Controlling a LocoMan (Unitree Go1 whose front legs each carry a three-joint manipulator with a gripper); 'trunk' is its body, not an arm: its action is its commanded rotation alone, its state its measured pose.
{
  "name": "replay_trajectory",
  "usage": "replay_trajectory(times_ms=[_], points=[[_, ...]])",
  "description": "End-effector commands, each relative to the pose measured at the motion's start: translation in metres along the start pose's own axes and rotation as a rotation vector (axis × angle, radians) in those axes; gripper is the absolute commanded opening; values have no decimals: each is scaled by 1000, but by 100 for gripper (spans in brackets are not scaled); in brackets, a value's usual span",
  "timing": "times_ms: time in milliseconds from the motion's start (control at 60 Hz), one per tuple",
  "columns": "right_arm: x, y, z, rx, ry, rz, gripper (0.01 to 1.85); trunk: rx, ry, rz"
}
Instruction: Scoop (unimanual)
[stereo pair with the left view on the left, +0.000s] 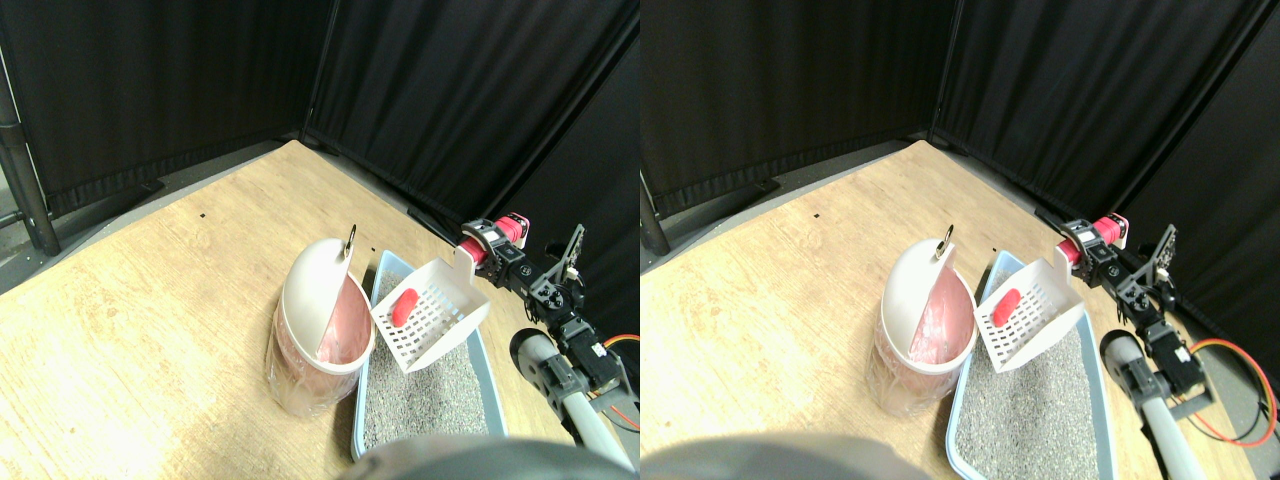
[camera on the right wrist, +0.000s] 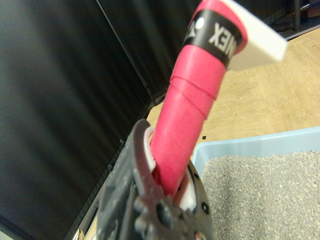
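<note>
The right gripper (stereo pair with the left view on the left: 490, 243) is clamping its jaws on the red-wrapped handle (camera on the right wrist: 187, 107) of a white slotted scoop (stereo pair with the left view on the left: 432, 312). The scoop is hanging tilted in the air over the far end of the blue litter tray (stereo pair with the left view on the left: 383, 272), just beside the rim of the white bin (stereo pair with the left view on the left: 318, 325), and is carrying a red lump (stereo pair with the left view on the left: 404, 305). Grey litter (stereo pair with the left view on the left: 430, 395) is filling the tray on the wooden floor (stereo pair with the left view on the left: 150, 290).

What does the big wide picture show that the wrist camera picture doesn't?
Only the wide stereo view shows the white slotted scoop basket carrying a small red piece, and the white swing-lid bin with a pink liner. Only the wrist view shows the pink wrapped handle close up, sitting in the dark right gripper. Both show the blue tray of grey litter and the wooden floor.
</note>
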Motion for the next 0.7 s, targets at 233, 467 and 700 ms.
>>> replay_trajectory(times_ms=[233,467,700], points=[[-3,3,17,79,-89,-59,10,-3,-12,48],[-5,7,13,94,-145,-73,5,-7,-13,50],[-4,11,13,28,-119,-112,5,-10,-13,50]])
